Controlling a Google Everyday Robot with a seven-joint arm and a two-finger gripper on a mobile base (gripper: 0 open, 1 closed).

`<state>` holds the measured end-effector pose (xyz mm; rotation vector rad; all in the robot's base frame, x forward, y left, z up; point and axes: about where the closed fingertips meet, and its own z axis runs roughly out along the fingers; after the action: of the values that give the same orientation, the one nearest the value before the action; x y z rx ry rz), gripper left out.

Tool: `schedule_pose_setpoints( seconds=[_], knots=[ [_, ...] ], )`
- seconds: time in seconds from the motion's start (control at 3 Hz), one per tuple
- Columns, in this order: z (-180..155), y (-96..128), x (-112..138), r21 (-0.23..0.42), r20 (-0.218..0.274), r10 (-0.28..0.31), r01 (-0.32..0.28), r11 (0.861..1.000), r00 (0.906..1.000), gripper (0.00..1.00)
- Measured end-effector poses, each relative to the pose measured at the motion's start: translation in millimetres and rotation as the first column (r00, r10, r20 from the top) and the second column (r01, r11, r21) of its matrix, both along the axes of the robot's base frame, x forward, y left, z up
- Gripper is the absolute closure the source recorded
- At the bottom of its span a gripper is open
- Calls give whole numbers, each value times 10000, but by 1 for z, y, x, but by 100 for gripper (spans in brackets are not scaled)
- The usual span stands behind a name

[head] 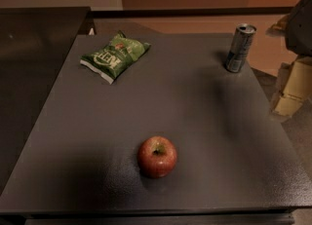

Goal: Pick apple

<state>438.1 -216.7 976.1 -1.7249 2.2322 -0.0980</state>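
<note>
- Closest to the camera is the round red apple (157, 157) with yellowish flecks. It sits stem hollow up near the front edge of the dark grey matte tabletop (97, 136), roughly centred left to right, with nothing touching it.
- Further back on the left lies a green crinkly snack bag (115, 55), flat on the table. At the back right stands a slim silver drink can (240, 47), upright. Both are well apart from the apple.
- My guess is the gripper (292, 85) is that dark-and-pale shape cut off by the right edge of the frame, off past the table's side and nowhere near the fruit. Can't tell whether it's open or closed, but it clearly doesn't have the apple.
- So I'd say we're at the very start: the reach hasn't happened and nothing is grasped yet.
- Next move, as I see it, is to swing in leftward and forward, come down over the apple, open wide enough for a round thing, and close around its middle so it doesn't roll away.
</note>
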Motion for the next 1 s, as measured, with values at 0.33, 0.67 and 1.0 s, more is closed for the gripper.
schedule_pose_setpoints(
  seconds=[0.33, 0.67, 1.0],
  knots=[
    [1, 1, 0, 38, 34, 38, -38, 10000, 10000, 0],
    [-4, 22, -4, 313, 1, 788, -788, 9964, 9969, 0],
    [-21, 55, -10, 743, -127, 1914, -1900, 9790, 9814, 0]
  ],
)
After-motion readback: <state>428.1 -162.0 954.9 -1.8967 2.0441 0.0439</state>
